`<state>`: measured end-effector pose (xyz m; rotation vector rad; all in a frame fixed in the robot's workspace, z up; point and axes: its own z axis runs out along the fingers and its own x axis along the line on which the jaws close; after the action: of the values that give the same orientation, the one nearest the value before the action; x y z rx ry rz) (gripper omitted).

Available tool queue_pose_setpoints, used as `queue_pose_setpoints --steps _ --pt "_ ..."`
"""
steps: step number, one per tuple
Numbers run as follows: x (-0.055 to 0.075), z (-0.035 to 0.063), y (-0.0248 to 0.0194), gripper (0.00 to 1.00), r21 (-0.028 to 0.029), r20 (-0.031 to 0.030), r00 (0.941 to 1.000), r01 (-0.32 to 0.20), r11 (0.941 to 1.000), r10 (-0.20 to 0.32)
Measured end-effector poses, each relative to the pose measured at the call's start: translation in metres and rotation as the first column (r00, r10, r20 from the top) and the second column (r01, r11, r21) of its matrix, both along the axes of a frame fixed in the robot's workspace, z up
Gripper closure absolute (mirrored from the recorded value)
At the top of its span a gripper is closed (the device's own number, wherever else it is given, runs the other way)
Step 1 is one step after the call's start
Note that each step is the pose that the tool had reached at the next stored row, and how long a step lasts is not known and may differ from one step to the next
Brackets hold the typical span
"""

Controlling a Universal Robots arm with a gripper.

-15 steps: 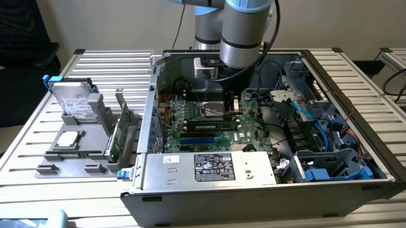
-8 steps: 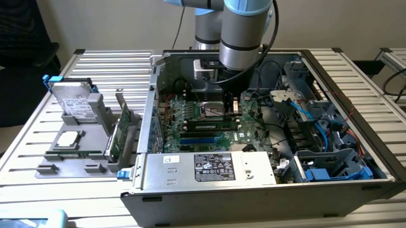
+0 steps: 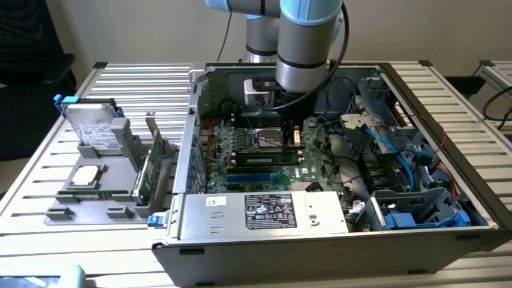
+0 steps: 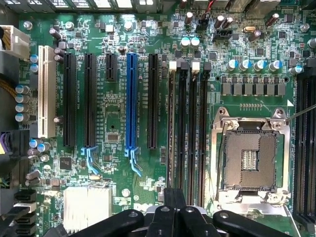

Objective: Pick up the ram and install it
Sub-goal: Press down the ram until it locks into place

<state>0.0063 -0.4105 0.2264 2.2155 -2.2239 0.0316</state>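
Observation:
The ram (image 3: 256, 159) stands on edge in the memory slot nearest the expansion slots, inside the open computer case. From the wrist it shows edge-on as a thin line (image 4: 171, 128) beside the empty black memory slots (image 4: 192, 133). My gripper (image 3: 291, 143) hangs over the end of the ram beside the CPU socket (image 3: 268, 139). Its black fingers (image 4: 174, 200) are shut together, in line with the stick. Whether they touch the ram cannot be told.
The case wall (image 3: 192, 120) and power supply (image 3: 264, 210) box in the motherboard; blue cables (image 3: 404, 162) and drive cages fill the exterior view's right. Outside, on that view's left, a grey fixture (image 3: 88, 207) carries a hard drive (image 3: 92, 123) and a green expansion card (image 3: 152, 162).

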Motion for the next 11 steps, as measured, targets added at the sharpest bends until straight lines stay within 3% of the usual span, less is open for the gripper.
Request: queue_pose_setpoints --steps 4,8,11 --pt "0.0 0.0001 0.0002 0.89 0.0011 0.0007 1.0 0.003 1.0 -0.003" --pt "-0.003 0.0066 -0.0007 0.89 0.0132 -0.0066 0.9999 0.008 0.9999 -0.008" --pt "-0.007 0.0096 -0.0014 0.89 0.0188 -0.0109 0.9999 0.008 0.9998 -0.007"
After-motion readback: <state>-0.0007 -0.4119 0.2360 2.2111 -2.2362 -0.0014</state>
